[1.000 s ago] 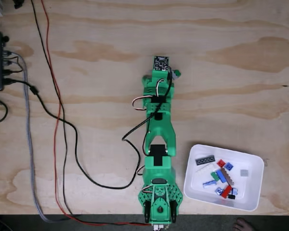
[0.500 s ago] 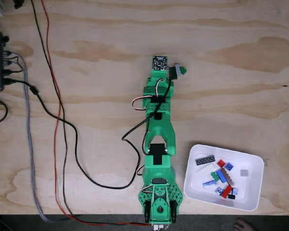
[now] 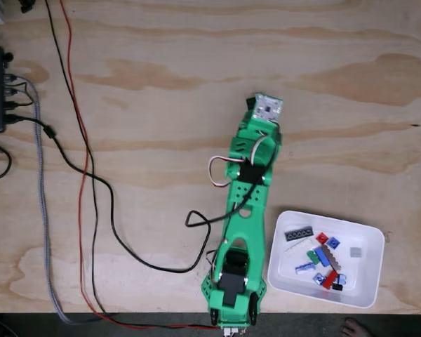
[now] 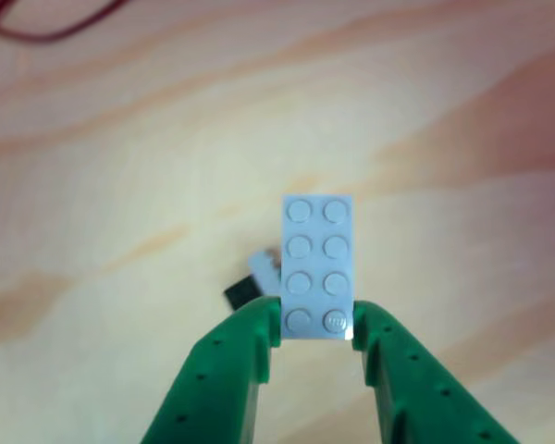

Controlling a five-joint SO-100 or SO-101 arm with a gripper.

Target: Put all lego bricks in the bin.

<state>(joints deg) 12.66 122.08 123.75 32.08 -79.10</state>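
arm swung right of frame centre since earlier | gripper pinched pale-blue brick | bin lower right

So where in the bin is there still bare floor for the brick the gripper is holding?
The bin has bare floor along its right side past the small grey brick, and in the near left corner. The bricks crowd its middle, around the blue brick. The gripper holds a pale blue 2x4 brick over the bare plywood table.
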